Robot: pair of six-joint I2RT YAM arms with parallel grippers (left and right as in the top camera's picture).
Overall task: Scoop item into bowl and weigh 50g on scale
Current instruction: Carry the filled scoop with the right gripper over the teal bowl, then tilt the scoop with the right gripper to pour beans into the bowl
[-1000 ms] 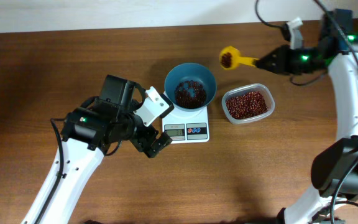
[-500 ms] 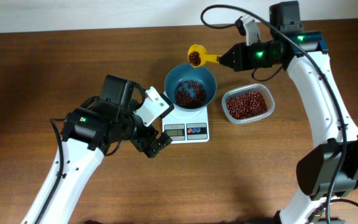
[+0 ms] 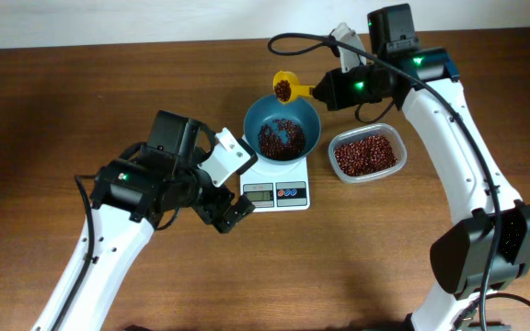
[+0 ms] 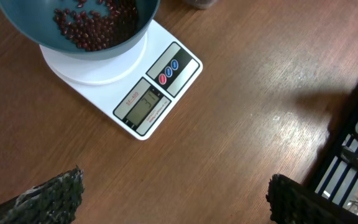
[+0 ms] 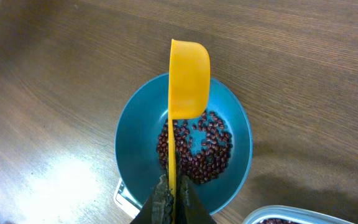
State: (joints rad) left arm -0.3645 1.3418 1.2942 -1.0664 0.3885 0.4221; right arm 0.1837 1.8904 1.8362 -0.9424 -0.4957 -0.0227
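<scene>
Fingers (image 5: 156, 204) of the right gripper (image 5: 171, 194) are pressed tight on the thin handle of a yellow scoop (image 3: 284, 88), which sits level with a small load of beans (image 3: 283, 90) showing in its cup. From where I stand, the cup hangs right at the far rim of the teal bowl (image 3: 308, 118), partly over it and partly past it. More beans already lie in a loose patch (image 5: 194, 146) across the bowl's bottom. The bowl rests on the white scale (image 4: 160, 87), whose display faces the near side; I cannot read the digits. Just to the right of the scale stands a clear container (image 3: 401, 152) holding the rest of the beans, well filled.

On the other side, the left gripper (image 4: 176, 202) hovers high near the scale's front corner with its fingers spread wide and nothing between them.

What worries me is the tip. With the cup straddling the rim, a roll of the wrist from this spot could send beans down the outside wall and onto the table. Dumping the whole load at once might overshoot the target weight. If the scoop knocks the bowl, the reading would jump. That open left gripper is too high to nudge the scale if it drifts a little.
</scene>
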